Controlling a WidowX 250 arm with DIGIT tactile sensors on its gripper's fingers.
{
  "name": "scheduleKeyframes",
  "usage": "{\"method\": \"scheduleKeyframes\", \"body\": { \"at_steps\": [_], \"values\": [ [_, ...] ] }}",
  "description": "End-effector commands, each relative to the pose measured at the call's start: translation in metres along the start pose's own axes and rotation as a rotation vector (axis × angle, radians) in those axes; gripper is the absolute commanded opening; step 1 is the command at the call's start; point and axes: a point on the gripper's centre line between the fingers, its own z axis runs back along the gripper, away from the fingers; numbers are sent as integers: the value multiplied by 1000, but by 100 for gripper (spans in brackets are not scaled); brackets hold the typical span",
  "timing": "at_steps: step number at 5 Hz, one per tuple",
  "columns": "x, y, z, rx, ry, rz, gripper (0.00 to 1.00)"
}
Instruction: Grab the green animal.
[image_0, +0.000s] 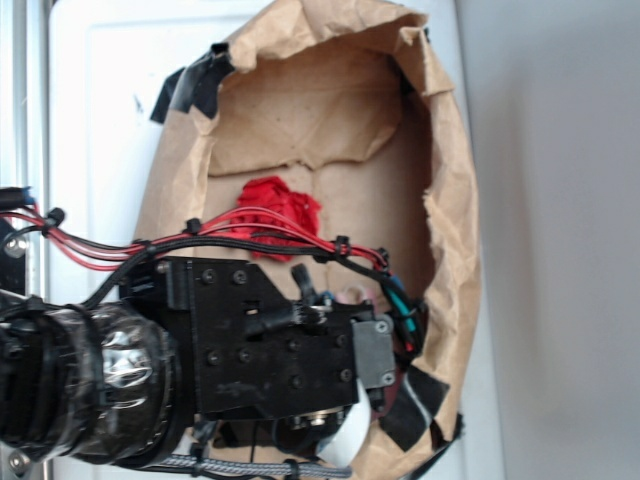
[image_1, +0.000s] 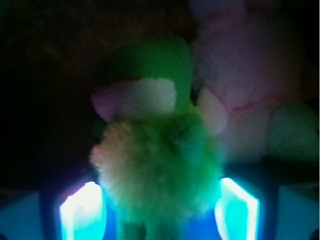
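In the wrist view the green animal (image_1: 160, 160) fills the middle: a fuzzy lime-green body, with a white band and a darker green head (image_1: 150, 65) beyond it. My gripper (image_1: 160, 212) is open, its two glowing fingertips (image_1: 82, 212) standing either side of the fuzzy body, close to or brushing the fur. In the exterior view my arm (image_0: 270, 340) reaches into the brown paper bag (image_0: 455, 200) and hides both the animal and the fingers.
A pink plush bunny (image_1: 250, 85) lies right beside the green animal, touching its right side. Something blue (image_1: 200, 227) shows under the fuzzy body. A red crumpled object (image_0: 280, 205) lies deeper in the bag. The bag's paper walls enclose the space.
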Motion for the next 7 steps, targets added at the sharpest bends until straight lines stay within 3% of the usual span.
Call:
{"method": "scheduleKeyframes", "body": {
  "at_steps": [1, 2, 3, 4, 5, 7],
  "values": [
    [8, -29, -4, -2, -29, -8, 0],
    [8, -29, -4, 7, -46, 12, 0],
    [8, -28, 10, 42, -107, 102, 0],
    [-17, 26, 68, 81, -177, 186, 0],
    [-33, 27, 104, 134, -194, 284, 0],
    [-46, 35, 143, 243, -144, 588, 0]
  ]
}}
